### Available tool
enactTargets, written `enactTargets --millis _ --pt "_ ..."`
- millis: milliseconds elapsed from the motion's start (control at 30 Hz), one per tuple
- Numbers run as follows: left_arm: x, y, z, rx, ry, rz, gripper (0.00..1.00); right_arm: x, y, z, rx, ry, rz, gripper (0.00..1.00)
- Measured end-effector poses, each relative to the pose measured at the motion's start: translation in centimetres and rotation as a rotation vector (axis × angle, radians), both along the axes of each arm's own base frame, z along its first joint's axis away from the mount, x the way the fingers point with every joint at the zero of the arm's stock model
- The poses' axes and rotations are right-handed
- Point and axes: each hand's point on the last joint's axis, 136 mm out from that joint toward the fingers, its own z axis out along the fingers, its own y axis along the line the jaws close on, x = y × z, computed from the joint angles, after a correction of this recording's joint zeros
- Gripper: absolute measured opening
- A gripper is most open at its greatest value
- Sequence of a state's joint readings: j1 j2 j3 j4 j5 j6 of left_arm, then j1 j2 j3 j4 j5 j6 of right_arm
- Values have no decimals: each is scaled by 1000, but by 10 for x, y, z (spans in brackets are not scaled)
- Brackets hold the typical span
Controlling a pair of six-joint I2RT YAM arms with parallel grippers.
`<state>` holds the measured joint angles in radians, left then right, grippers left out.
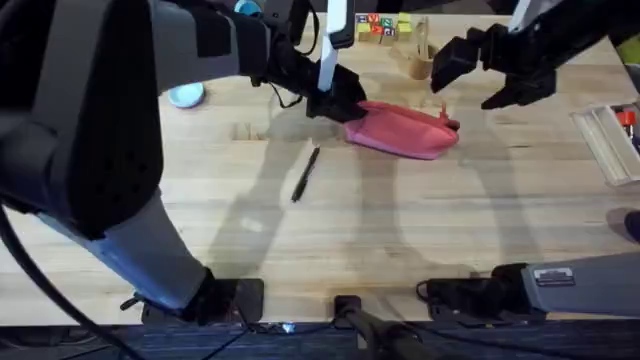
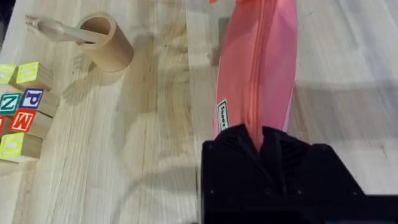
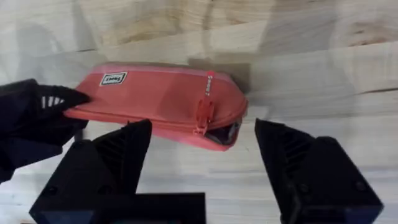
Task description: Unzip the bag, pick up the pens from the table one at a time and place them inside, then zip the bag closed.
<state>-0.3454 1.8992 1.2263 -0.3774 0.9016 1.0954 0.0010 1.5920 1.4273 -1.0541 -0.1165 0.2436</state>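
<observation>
- The bag (image 1: 405,131) is lying on the counter (image 1: 400,230), its pull tab (image 3: 204,112) sitting at the end away from the left arm, a small gap showing there.
- The left claw (image 2: 267,140) is pinching the bag's near end.
- The right claw (image 3: 202,168) is hovering spread wide over the tab end, gripping nothing.
- The pen (image 1: 305,173) is lying near the bag, apart from it.

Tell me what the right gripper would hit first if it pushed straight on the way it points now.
Probably the bag: the right gripper is open, with the pink pull tab and the slightly opened zipper end straight ahead between its fingers. Depth is unclear.
</observation>
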Motion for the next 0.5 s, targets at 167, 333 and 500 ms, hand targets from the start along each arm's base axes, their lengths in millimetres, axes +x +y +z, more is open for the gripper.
enactTargets --millis 167,333,500 --pt "0 0 0 0 0 0 41 6 4 -17 1 40 8 996" --pt "0 0 0 0 0 0 43 8 12 -37 1 95 24 997" --pt "0 0 0 0 0 0 42 8 18 -53 0 144 34 996"
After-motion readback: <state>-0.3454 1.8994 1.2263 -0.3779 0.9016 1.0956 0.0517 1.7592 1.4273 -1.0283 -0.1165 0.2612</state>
